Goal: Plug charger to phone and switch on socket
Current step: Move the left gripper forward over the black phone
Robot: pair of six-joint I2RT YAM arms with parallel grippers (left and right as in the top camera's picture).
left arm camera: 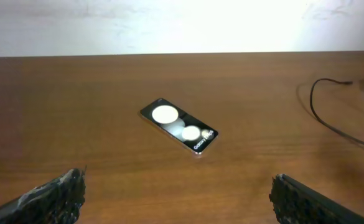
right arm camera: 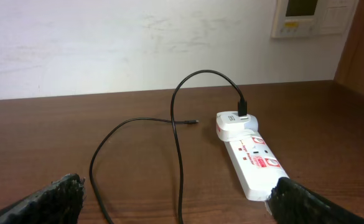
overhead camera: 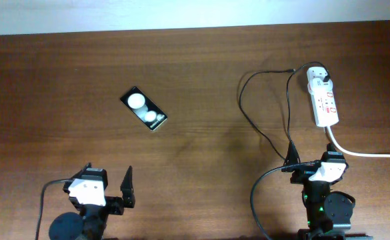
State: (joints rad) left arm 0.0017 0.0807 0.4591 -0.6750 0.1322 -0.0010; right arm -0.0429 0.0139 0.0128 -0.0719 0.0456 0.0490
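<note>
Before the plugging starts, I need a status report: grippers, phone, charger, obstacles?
Left gripper open, empty; right gripper same. Phone unplugged, charger tip lying apart from it. No obstruction seen.

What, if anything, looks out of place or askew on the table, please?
Nothing is spilled or damaged. The phone lies diagonally, and the charger cable sprawls in loose loops, its connector tip free beside the power strip, far from the phone.
</note>
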